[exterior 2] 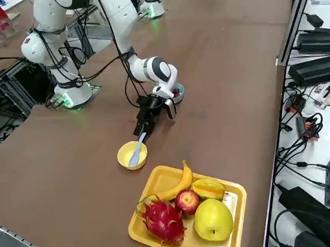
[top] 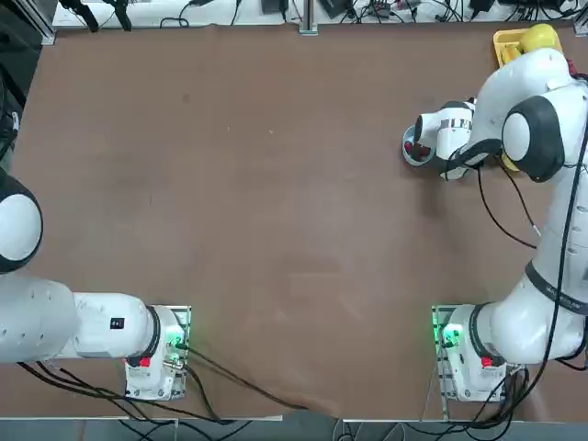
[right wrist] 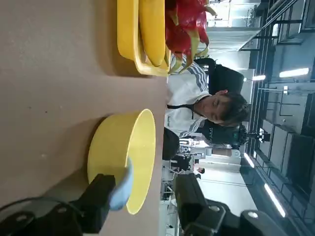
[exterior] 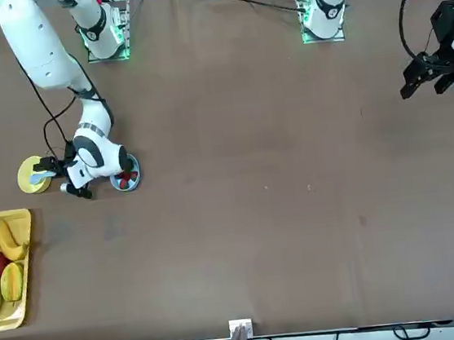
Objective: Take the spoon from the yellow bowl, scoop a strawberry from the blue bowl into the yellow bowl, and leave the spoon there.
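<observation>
Right gripper: nearest the wrist camera, its two dark fingers stand apart on either side of the spoon handle; from these views I cannot tell whether they are pressing on it or only bracketing it.
Spoon: pale bluish-white, lying slanted in the yellow bowl, scoop end down inside the bowl, handle rising over the rim toward the gripper. Its long axis runs from the bowl toward the blue bowl.
Yellow bowl: upright on the brown table, just beside the fruit tray and apart from the blue bowl.
Blue bowl: upright, red strawberries inside, partly hidden by the arm's wrist, which sits close beside it.
Right arm: reaches out from its base, elbow high, forearm bent back down; the wrist lies low and nearly level above the table, the hand pointing from the blue bowl toward the yellow bowl.
Fruit tray: rectangular, yellow, holding a banana, apple, dragon fruit and other fruit.
Person: seated beyond the table edge, seen in the wrist view.
</observation>
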Robot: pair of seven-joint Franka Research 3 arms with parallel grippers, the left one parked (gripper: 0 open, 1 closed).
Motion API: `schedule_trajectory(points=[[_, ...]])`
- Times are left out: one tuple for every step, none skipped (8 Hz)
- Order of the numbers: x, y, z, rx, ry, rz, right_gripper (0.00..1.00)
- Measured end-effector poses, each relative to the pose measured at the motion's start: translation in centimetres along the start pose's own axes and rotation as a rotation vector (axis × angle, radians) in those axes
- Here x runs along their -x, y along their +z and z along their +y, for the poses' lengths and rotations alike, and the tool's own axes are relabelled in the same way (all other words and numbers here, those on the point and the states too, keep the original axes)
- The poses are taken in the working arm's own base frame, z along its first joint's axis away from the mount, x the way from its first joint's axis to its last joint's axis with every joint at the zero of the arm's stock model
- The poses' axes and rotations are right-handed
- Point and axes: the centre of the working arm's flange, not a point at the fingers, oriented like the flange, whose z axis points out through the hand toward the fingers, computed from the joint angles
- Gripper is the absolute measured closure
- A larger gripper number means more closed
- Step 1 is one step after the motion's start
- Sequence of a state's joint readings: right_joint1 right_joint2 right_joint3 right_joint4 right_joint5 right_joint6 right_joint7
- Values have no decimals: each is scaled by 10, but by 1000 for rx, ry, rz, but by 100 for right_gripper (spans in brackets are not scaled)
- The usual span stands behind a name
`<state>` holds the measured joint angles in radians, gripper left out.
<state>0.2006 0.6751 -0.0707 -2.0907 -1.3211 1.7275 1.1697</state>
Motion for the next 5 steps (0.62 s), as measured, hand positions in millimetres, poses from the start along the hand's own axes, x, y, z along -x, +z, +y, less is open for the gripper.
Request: schedule_trajectory(points=[[-1, 0, 0, 0, 1, 1, 27], [-1, -1, 0, 0, 3, 2, 28], [-2, -2, 0, -1, 4, 4, 29], [-3, -4, -1, -2, 3, 7, 29], [-4, -5, -3, -1, 3, 9, 29]])
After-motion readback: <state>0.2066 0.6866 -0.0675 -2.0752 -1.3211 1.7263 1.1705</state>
